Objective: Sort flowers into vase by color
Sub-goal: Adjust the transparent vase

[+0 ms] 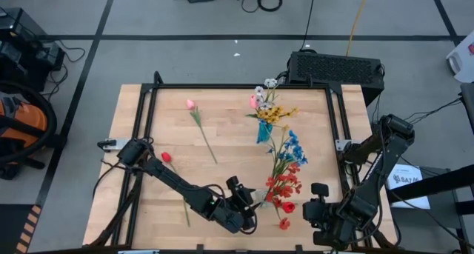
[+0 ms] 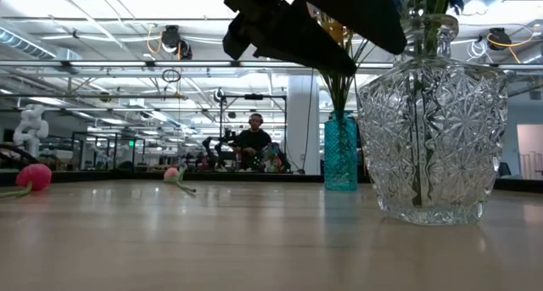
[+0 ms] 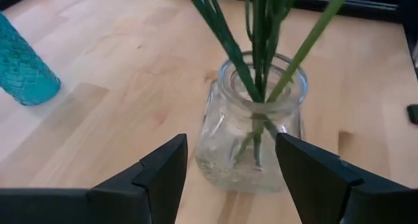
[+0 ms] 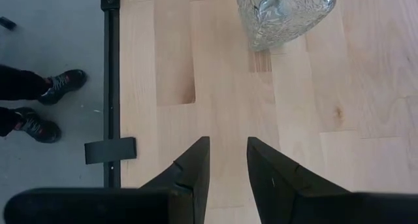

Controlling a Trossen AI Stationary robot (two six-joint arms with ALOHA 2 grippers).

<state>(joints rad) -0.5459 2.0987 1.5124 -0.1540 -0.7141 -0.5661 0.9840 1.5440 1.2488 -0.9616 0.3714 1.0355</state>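
A clear cut-glass vase (image 3: 251, 129) stands near the table's front and several green stems stick into its mouth. Red blooms (image 1: 282, 186) and blue sprays (image 1: 295, 146) spread above it. A teal vase (image 1: 264, 132) farther back holds yellow blooms (image 1: 275, 115) and small pale ones. A pink tulip (image 1: 191, 104) and a red tulip (image 1: 166, 157) lie flat on the wood. My left gripper (image 3: 228, 185) is open just left of the clear vase, above table level, one finger to each side, touching nothing. My right gripper (image 4: 227, 165) hangs by the front right corner, open by a narrow gap, with nothing in it.
A black metal frame (image 1: 148, 113) runs around the tabletop. A person's shoes (image 4: 49, 106) stand on the floor beyond the near edge, by my right gripper. In the low view a person (image 2: 252, 142) sits far behind the table. Bare wood (image 1: 222, 128) lies between the two loose tulips and the vases.
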